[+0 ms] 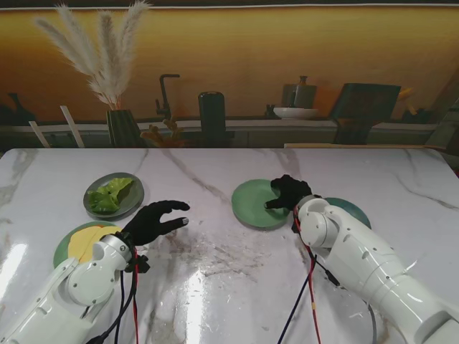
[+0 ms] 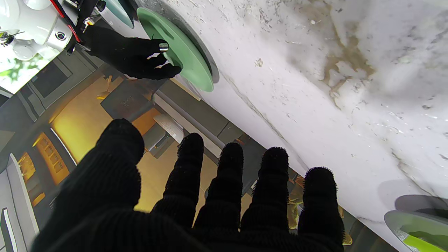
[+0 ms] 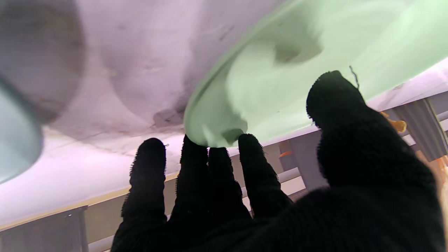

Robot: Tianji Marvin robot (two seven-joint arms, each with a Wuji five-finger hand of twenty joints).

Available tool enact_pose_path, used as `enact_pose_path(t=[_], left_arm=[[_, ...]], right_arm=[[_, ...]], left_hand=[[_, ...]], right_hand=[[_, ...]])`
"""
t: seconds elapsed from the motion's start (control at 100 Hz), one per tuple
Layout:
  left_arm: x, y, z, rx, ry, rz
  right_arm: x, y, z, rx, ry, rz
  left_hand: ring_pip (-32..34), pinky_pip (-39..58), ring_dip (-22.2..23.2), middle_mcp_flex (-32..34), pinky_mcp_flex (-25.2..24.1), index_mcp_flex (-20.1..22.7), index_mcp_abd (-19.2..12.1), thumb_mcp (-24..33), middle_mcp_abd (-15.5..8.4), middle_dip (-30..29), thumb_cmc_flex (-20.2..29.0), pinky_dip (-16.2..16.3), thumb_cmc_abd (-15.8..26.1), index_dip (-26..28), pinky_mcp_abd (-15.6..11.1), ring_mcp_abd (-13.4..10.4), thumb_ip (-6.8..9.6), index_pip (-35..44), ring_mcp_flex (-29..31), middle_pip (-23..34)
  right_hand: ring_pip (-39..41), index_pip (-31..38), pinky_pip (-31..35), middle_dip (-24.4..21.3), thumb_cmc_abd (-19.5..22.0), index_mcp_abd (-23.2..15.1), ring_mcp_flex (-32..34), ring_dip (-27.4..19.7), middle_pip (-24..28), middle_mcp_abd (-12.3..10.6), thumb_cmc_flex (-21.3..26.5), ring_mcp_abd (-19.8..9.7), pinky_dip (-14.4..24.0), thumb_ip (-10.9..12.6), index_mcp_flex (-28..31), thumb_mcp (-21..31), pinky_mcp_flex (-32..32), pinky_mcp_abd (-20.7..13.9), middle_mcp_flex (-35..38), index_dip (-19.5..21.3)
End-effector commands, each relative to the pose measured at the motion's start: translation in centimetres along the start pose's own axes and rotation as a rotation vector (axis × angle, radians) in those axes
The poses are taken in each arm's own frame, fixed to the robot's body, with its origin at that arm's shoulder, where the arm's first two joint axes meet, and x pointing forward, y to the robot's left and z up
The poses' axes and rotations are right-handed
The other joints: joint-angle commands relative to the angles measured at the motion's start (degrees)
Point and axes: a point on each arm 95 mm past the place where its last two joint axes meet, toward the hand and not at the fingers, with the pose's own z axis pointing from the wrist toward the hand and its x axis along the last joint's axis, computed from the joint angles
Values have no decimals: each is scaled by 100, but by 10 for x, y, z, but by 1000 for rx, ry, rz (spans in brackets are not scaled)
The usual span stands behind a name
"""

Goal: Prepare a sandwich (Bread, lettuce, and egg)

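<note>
An empty light green plate (image 1: 254, 204) lies in the middle of the table. My right hand (image 1: 289, 192) hovers over its right rim, fingers apart and holding nothing; in the right wrist view its fingertips (image 3: 196, 154) sit at the edge of this plate (image 3: 315, 45). On the left, lettuce (image 1: 111, 193) rests on a grey plate (image 1: 135, 204). A flat yellow piece (image 1: 87, 242), perhaps the egg, lies on a green plate (image 1: 64, 249) partly under my left arm. My left hand (image 1: 154, 221) is open above the bare table. No bread shows.
A teal plate (image 1: 353, 210) lies to the right of the light green one, mostly hidden by my right forearm. A vase of pampas grass (image 1: 123, 127) stands past the table's far edge. Red and black cables (image 1: 310, 287) hang along both arms.
</note>
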Motion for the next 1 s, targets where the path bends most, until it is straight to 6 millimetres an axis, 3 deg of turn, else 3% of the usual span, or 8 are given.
enact_pose_path(t=[0.0,0.99], left_arm=[[2,-1,0,9,-2,-3],[-2,-8,-4,41,-8,5]], right_arm=[[26,-15,-3,15,53,25],[93,-56,-30,83,203,162]], left_hand=[[-39,15,-12,33,-93,56,-101,-59,-33,39,21,70,8,39,29,-125,40,18,-39,-75],[-57,-40,-13,44,-113,109,-89,-61,-33,43,17,84,9,46,24,-137,38,28,-65,-67]], right_hand=[[-28,12,86,107,-111,-29,-204,81,192,-127,171,-66,-20,22,103,-42,-105,-44,-76,62],[52,-71,398,129,-51,25,-321,137,232,-87,241,-27,284,34,138,-89,-179,-78,-148,6]])
